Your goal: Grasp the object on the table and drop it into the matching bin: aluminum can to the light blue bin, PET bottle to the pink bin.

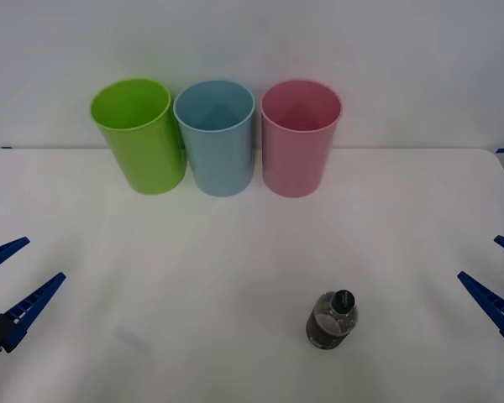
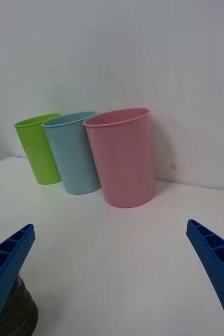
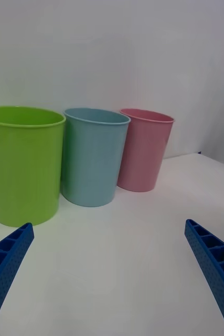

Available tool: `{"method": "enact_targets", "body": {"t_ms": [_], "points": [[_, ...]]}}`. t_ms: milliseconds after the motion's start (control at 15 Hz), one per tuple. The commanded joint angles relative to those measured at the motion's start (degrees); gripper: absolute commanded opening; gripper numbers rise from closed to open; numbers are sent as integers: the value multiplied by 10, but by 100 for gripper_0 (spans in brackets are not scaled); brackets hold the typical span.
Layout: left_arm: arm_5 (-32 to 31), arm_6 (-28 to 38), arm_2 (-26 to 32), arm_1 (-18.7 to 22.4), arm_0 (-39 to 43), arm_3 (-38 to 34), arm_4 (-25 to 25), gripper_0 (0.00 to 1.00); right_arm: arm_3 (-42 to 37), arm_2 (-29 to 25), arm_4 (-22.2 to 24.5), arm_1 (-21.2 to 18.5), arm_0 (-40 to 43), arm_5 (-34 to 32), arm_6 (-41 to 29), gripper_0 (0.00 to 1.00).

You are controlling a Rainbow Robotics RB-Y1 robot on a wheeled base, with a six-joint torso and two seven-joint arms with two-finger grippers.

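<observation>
A: Where was the PET bottle [image 1: 332, 319]?

B: Upright on the tabletop [image 1: 235, 277], near front edge, right of centre, well apart from the bins. Black cap on, dark band round the body.

A: Bins?

B: Three in a row at the far side by the wall: lime green bin [image 1: 138, 134], light blue bin [image 1: 216, 137], pink bin [image 1: 299, 137]. Close together, all upright, mouths open.

A: Anything blocking?

B: Bare tabletop between bottle and pink bin.

A: End effectors?

B: Left end effector [image 1: 13, 281] raised at left edge, fingers spread, holding nothing. Right end effector [image 1: 500, 281] at right edge, likewise spread and empty, nearer to the bottle.
</observation>
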Motion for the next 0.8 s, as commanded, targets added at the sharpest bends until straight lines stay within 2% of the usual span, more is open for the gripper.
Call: {"method": "enact_targets", "body": {"t_ms": [67, 200, 800], "points": [[0, 0, 0, 0, 0, 0, 0, 100, 0, 0, 0, 0, 0, 0, 0, 100], [0, 0, 0, 0, 0, 0, 0, 100, 3, 5, 9, 3, 5, -4, -1, 100], [0, 0, 0, 0, 0, 0, 0, 100, 4, 18, 5, -35, 46, -35, 14, 100]]}}
